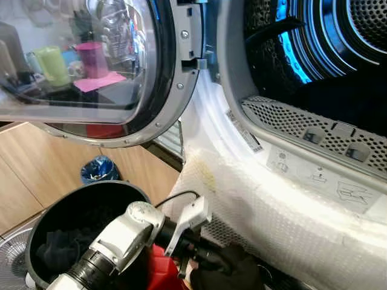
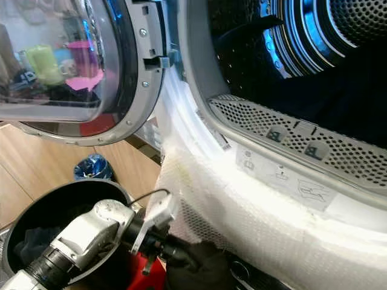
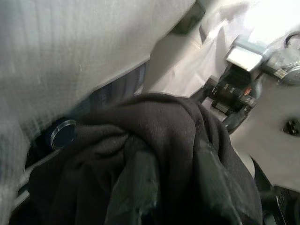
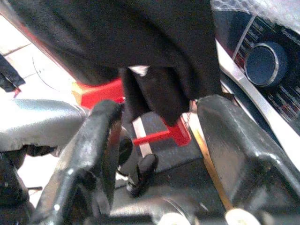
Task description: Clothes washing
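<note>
gripping a bunched black garment [image 1: 233,269], the left tool [image 1: 208,257] sits low in front of the washing machine, just below its bubble-wrapped front panel [image 1: 284,211]; in the left wrist view its two black fingers [image 3: 136,187] are closed into the dark cloth [image 3: 154,136], which is draped over them, close against the machine's lower front

the machine's drum opening [image 1: 314,48] is above the garment, dark inside with blue-lit ribs, and a perforated grey lip [image 1: 314,124] runs along its lower edge with printed labels under it. the round glass door [image 1: 91,66] stands swung open to the left of the opening, reflecting a green cup and a pink cup

left of the machine and below the door stands a round black basket [image 1: 66,208] with more dark clothes [image 1: 60,248] inside, partly covered by the silver left arm [image 1: 115,244]. a red object [image 1: 160,275] shows between the basket and the held garment. a small bin lined with a blue bag stands in front of the wooden cabinet beyond the basket

in the right wrist view the right tool [image 4: 154,154] has its fingers spread wide apart with the black cloth hanging down into the gap between them, not gripped, beside a round dial [image 4: 265,63] on the machine's front
</note>
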Tool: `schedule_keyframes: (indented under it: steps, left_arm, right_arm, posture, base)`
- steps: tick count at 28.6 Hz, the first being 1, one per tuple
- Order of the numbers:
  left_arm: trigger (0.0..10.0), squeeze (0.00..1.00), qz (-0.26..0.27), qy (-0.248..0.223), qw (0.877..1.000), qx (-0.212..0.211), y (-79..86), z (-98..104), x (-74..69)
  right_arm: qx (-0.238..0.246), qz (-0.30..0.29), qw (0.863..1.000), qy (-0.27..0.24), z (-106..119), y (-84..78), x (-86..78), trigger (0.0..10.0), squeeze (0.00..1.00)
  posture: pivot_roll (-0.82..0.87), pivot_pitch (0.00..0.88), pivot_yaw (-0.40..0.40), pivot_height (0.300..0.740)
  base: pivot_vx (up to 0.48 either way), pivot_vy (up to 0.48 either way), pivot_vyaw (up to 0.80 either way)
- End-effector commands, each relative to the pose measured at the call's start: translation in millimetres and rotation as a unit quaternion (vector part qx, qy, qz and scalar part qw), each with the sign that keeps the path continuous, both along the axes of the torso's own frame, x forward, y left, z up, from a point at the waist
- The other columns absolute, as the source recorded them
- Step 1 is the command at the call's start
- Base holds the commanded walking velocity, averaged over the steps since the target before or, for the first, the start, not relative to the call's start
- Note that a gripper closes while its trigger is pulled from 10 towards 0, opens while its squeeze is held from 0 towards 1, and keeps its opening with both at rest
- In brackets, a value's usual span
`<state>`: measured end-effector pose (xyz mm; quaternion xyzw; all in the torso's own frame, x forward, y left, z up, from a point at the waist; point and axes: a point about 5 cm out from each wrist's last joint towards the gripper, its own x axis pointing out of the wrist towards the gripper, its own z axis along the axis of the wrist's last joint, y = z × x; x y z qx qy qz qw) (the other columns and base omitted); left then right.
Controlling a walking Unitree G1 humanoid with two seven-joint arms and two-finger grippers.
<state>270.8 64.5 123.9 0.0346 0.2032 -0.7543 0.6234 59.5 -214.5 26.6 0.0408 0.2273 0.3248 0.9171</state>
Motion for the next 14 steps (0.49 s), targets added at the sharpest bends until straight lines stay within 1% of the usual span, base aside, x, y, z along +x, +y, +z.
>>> schedule_keyframes:
  steps: [1,2,6,9,10,11,14]
  left_arm:
    - [0.0,0.0,-0.014,-0.004,1.0,0.014,-1.7,-5.7,-3.5]
    - [0.0,0.0,-0.015,-0.003,1.0,0.016,-2.2,-7.3,-4.2]
    - [0.0,0.0,-0.015,-0.003,1.0,0.016,-2.2,-7.4,-4.3]
    - [0.0,0.0,-0.018,-0.005,1.0,0.016,-2.2,-8.1,-4.0]
    - [0.0,0.0,-0.026,-0.001,1.0,0.012,-9.9,-13.3,-6.8]
    - [0.0,0.0,-0.028,0.0,1.0,0.011,-12.1,-14.9,-7.6]
    - [0.0,0.0,-0.03,0.0,0.999,0.01,-13.3,-15.8,-7.9]
  right_arm:
    - [0.005,0.014,1.0,0.003,4.9,2.3,-3.8,10.0,1.0]
    - [0.008,0.018,1.0,0.008,8.7,2.5,-5.6,10.0,1.0]
    - [0.009,0.019,1.0,0.009,9.4,2.5,-5.7,10.0,1.0]
    - [0.016,0.019,0.999,0.023,16.9,3.4,-6.7,10.0,1.0]
    - [0.01,0.043,0.998,0.038,20.7,7.7,-12.3,10.0,1.0]
    - [0.008,0.05,0.998,0.043,21.9,9.0,-13.9,10.0,1.0]
    - [0.006,0.054,0.997,0.046,22.9,9.7,-14.9,10.0,1.0]
  posture:
    - [0.05,0.018,0.023,0.74]
    - [0.05,0.018,0.023,0.74]
    - [0.05,0.018,0.023,0.74]
    - [0.05,0.018,0.023,0.74]
    - [0.05,0.013,0.022,0.74]
    - [0.05,0.013,0.022,0.74]
    - [0.05,0.013,0.022,0.74]
  base:
    - [0.0,0.0,0.0]
    - [0.0,0.0,0.0]
    - [0.0,0.0,0.0]
    - [0.0,0.0,0.0]
    - [0.0,0.0,0.0]
    - [0.0,0.0,0.0]
    - [0.0,0.0,0.0]
